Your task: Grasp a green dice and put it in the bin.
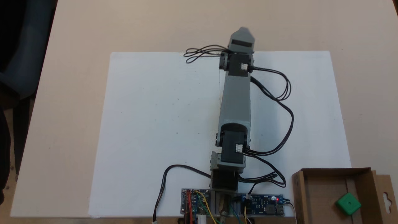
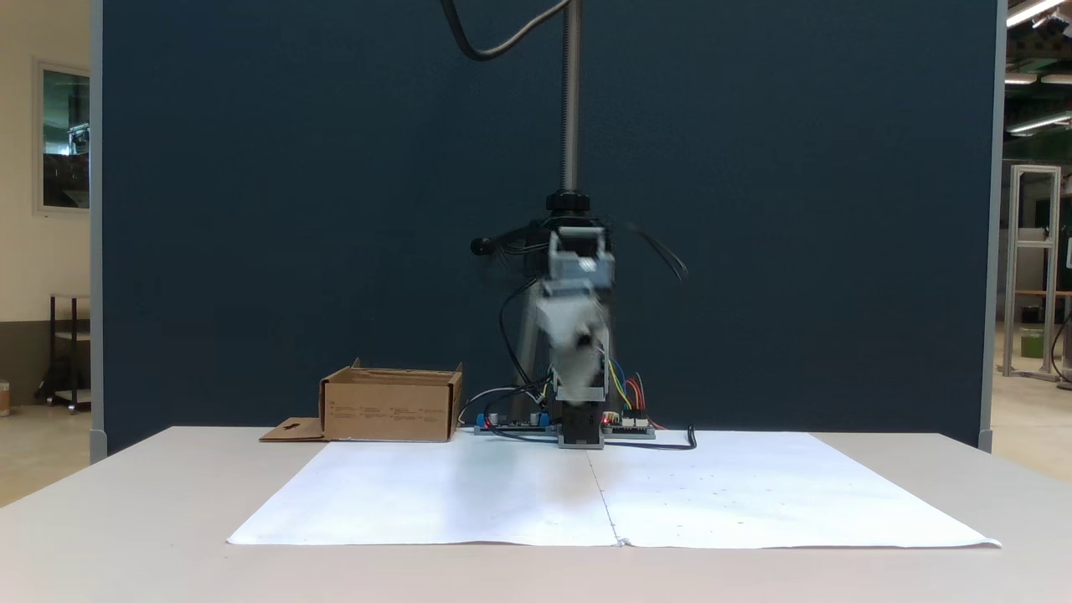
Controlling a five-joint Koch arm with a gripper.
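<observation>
the jaws (image 1: 242, 31) sit at the upper middle of the top-down fixed view, at the far tip of the grey arm (image 1: 235, 96), which stretches straight up the frame from its base at the bottom centre. from above only a single grey wedge shows at the tip, and in the front-facing fixed view the jaws (image 2: 576, 381) are a motion-smeared blur, so whether they are parted or closed cannot be told, and nothing green shows at them.

the green dice (image 1: 348, 203) is well apart from the jaws, down in the lower right corner of the top-down fixed view. it lies on the floor of the bin (image 1: 323, 186), toward the bin's right-hand wall. it's a small bright green cube, sitting turned at an angle to the bin's walls, with one dark round pip showing on its top face.

the bin itself is a shallow brown cardboard box, open on top, with a flap carrying a hang-hole cutout on its right side. in the front-facing fixed view the bin (image 2: 390, 408) stands left of the arm's base on the tabletop (image 2: 126, 536), on the corner of the white paper sheet (image 2: 502, 494); its walls hide the dice there.
</observation>
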